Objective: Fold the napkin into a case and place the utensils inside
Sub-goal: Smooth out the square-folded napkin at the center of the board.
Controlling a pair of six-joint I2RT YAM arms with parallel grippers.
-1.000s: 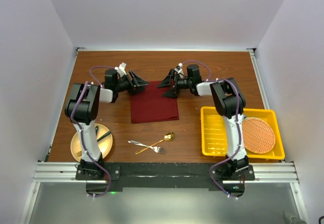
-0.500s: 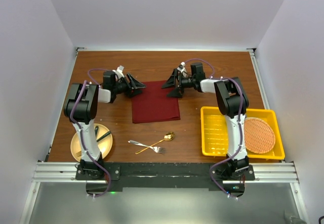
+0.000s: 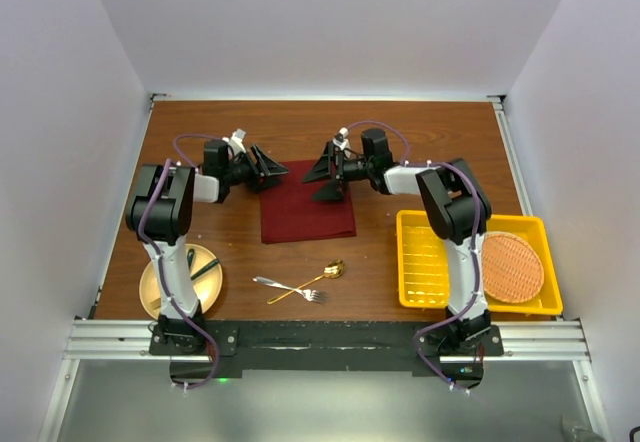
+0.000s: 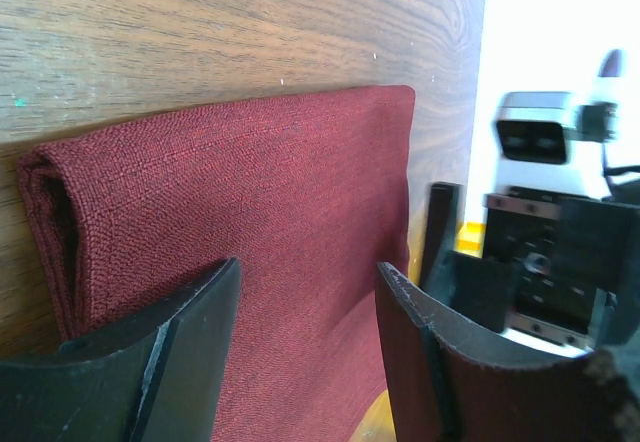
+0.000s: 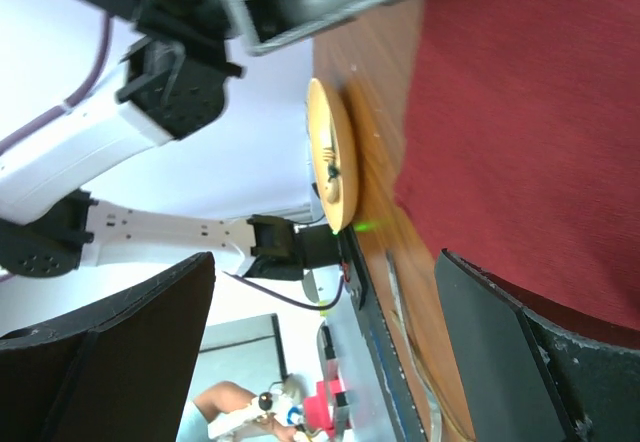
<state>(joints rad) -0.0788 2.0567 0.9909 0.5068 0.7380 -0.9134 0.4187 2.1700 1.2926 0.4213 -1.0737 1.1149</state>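
1 part roughly done: napkin (image 3: 307,207) folded to a thick rectangle mid-worktop (image 3: 420,132), perhaps 1 more fold needed. Outside it, fork (image 3: 272,283) and spoon (image 3: 330,270) crossed nearer the arm bases. Both empty at its far edge: left pincer (image 3: 272,174) part-open, right pincer (image 3: 322,180) wide open.

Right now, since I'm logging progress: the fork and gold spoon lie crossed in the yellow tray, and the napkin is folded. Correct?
Not the yellow tray: the top view shows the fork and gold spoon lying crossed on the table; the napkin is folded.
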